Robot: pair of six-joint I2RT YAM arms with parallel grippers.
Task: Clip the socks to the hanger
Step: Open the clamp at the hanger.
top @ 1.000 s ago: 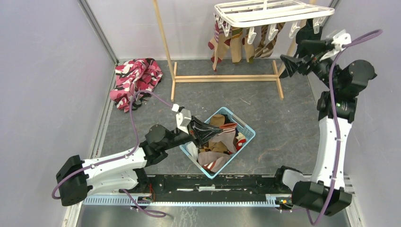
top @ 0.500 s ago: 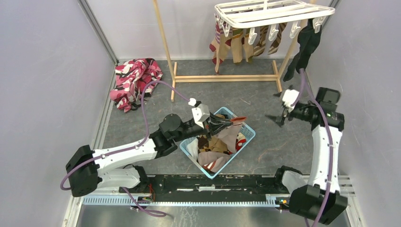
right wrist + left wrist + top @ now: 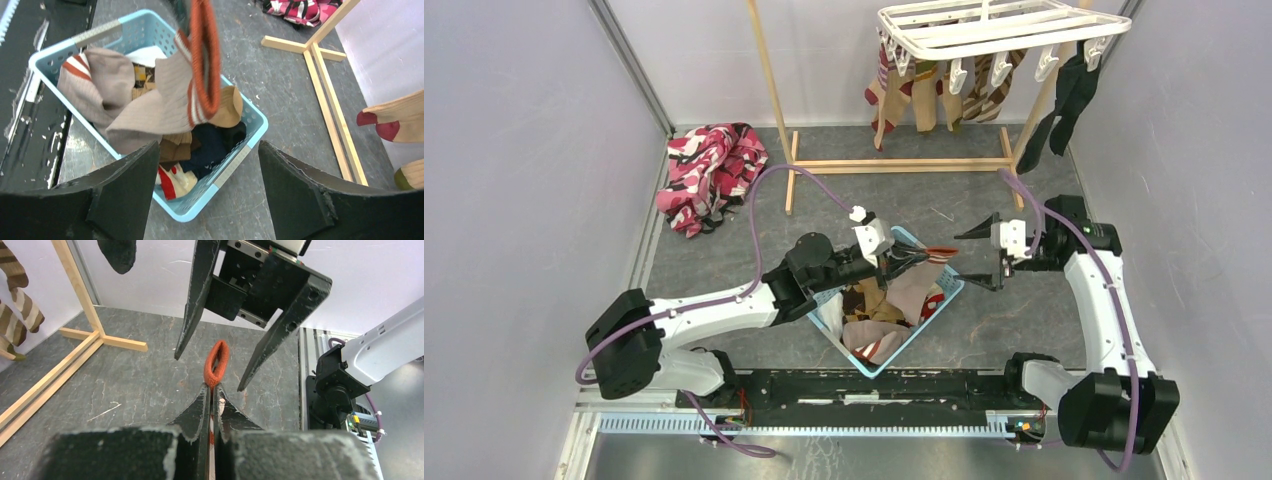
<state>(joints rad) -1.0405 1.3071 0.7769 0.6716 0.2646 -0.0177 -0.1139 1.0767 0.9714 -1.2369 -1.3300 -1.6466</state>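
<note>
Left gripper (image 3: 212,392): jaws pressed together on a grey sock (image 3: 165,107), pinching it just below the red cuff (image 3: 216,362). The cuff stands up past the fingertips as an open loop. The rest of the sock trails down and back into the basket (image 3: 921,330).

Right gripper (image 3: 977,258): jaws spread wide and pointed at the left gripper, head on. In the left wrist view the cuff loop sits in the gap between the two right fingers, with clear space on either side and no contact seen. In the right wrist view the cuff hangs at top centre, between and beyond the finger pads. Right gripper holds nothing.

Both grippers meet over the far right corner of the basket, above the table.

Basket: light blue mesh, in the middle of the grey table, corner toward the arm bases. It holds a heap of socks (image 3: 210,145): tan, brown, dark navy, and one with red and white stripes.

Hanger (image 3: 984,25): white rack, high at the far right, on a wooden stand (image 3: 899,163). Several striped and tan socks hang from clips along its near edge. Two black socks hang at the right end.

Far left on the table: a crumpled pink, red and black cloth (image 3: 709,170), well apart from both arms.
</note>
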